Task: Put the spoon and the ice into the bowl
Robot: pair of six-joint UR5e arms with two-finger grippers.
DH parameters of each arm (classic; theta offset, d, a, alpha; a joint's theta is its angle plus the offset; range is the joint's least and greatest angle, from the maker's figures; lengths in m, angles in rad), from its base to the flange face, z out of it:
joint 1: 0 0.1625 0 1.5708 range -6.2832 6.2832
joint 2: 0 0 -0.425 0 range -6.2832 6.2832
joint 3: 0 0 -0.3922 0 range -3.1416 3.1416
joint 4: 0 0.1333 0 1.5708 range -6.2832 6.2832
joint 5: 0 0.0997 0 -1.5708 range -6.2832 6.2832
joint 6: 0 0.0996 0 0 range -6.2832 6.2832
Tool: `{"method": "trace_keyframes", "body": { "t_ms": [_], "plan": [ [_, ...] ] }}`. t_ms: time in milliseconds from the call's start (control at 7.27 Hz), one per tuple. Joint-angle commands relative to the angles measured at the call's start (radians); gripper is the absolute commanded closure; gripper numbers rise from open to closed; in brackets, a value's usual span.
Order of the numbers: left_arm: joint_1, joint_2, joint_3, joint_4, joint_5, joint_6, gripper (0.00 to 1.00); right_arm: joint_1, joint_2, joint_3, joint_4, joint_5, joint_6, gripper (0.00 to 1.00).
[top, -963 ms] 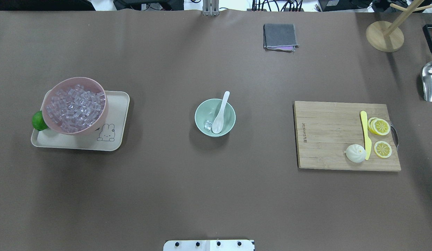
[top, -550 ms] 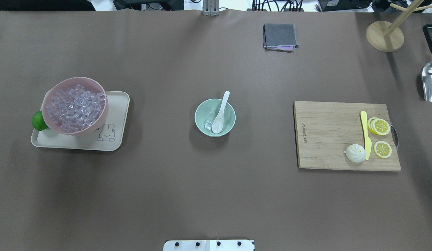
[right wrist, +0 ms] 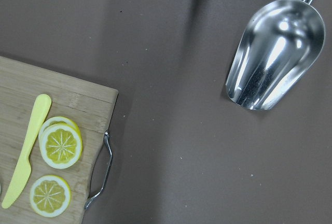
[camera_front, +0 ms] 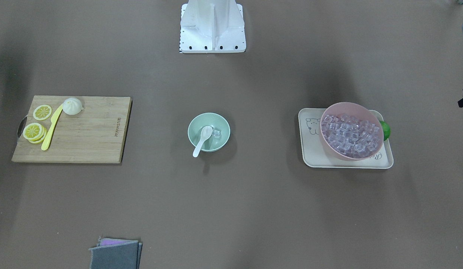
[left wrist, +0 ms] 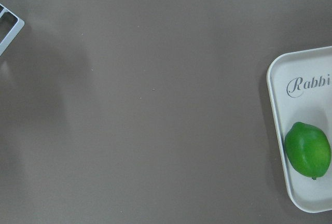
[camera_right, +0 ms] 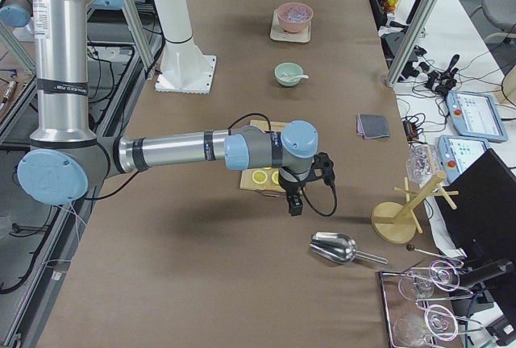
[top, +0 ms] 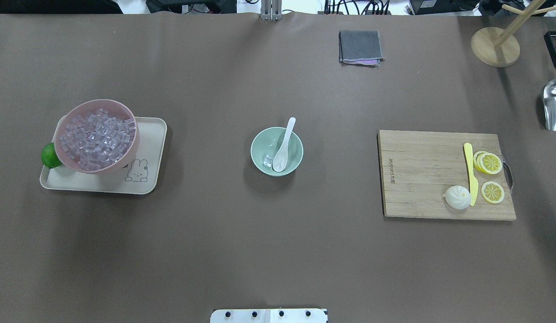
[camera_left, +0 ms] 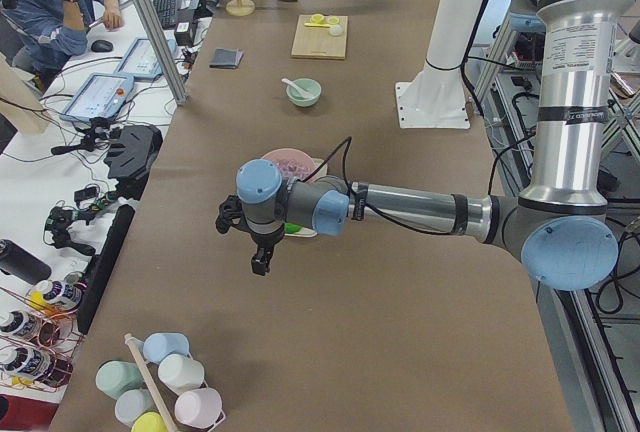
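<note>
Spoon & ice are lying in bowl; left gripper & right gripper are hovering at table ends, can't tell if spread or pressed together

left end effector can't be read as spread or pressed together, scoop cut off

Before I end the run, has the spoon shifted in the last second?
No. The spoon lies in the bowl as before, its handle crossing the same rim spot, no nearer the cutting board.
</note>
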Motion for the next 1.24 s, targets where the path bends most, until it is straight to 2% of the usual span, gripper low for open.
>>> {"method": "trace_keyframes", "body": {
  "t_ms": [0,1101],
  "plan": [
    [0.000,0.004,0.004,0.000,0.001,0.000,0.01,0.000,0.001,0.001,0.000,0.000,0.000,0.00],
    [0.000,0.006,-0.002,0.000,0.004,0.000,0.01,0.000,0.001,0.007,0.005,0.012,-0.001,0.00]
  ]
}}
